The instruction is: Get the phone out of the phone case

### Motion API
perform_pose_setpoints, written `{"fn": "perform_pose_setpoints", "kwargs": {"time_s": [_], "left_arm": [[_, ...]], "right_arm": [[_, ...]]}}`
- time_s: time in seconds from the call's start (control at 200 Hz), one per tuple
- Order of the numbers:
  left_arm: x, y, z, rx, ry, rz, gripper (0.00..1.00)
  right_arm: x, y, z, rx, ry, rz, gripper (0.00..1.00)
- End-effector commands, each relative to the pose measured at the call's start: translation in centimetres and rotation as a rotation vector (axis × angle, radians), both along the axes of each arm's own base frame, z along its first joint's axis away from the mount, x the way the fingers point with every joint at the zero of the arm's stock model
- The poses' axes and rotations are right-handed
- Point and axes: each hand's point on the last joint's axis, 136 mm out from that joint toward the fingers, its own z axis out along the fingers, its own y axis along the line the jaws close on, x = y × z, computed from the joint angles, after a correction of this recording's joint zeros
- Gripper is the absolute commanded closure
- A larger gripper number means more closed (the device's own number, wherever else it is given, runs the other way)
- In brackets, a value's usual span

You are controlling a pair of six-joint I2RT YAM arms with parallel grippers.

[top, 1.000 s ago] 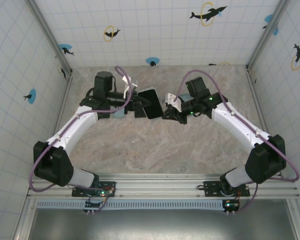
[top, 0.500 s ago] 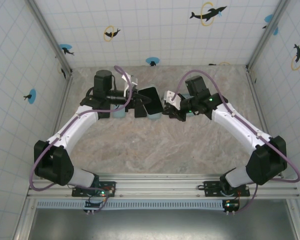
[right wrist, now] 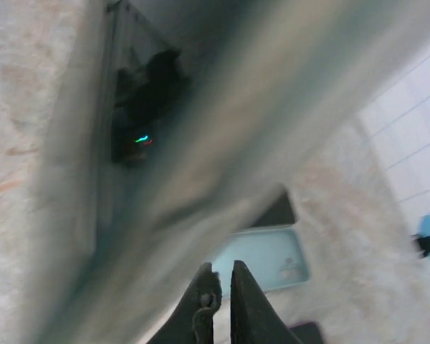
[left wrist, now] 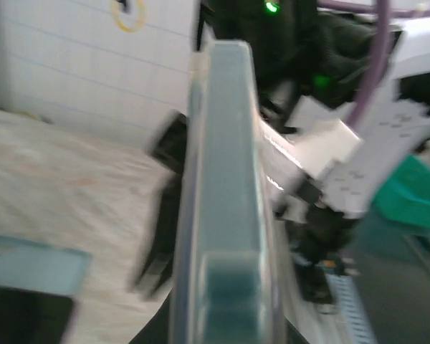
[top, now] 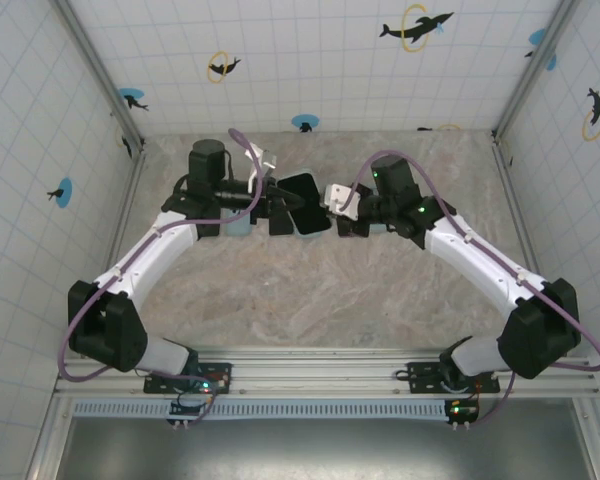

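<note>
The right gripper [top: 330, 207] has shifted and turned beside the phone's right edge, jaws pinched together; whether they nip anything I cannot tell. The left gripper [top: 278, 207] stays clenched on the phone case [left wrist: 226, 179], held edge-up above the tabletop [top: 310, 290], the dark phone still inside. Beneath the left gripper lies a light blue flat item [top: 238, 227].

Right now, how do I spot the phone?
Find the marbled table, then where the left gripper and right gripper meet. The phone is the dark slab held up between them, not the pale blue case lying flat beside it.
</note>
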Motion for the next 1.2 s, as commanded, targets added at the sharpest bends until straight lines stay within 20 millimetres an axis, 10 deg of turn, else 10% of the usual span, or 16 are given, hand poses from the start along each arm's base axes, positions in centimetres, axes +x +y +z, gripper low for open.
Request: {"fn": "perform_pose_setpoints", "kwargs": {"time_s": [0.0, 0.17, 0.611, 1.191], "left_arm": [[-5.8, -0.8, 0.9, -0.041, 0.156, -0.282, 1.0], [-5.3, -0.9, 0.5, -0.03, 0.148, -0.241, 1.0], [-1.3, 0.5, 2.6, -0.052, 0.066, -0.069, 1.0], [-1.5, 0.6, 2.2, -0.05, 0.071, -0.079, 1.0]], "right_arm": [[1.4, 1.7, 6.6, 0.151, -0.278, 0.008, 0.87], [0.9, 1.6, 7.8, 0.235, -0.209, 0.021, 0.86], [-3.6, -4.0, 1.4, 0.208, 0.31, -0.051, 0.52], [-7.7, -1.1, 1.0, 0.198, 0.399, 0.15, 0.67]]}}
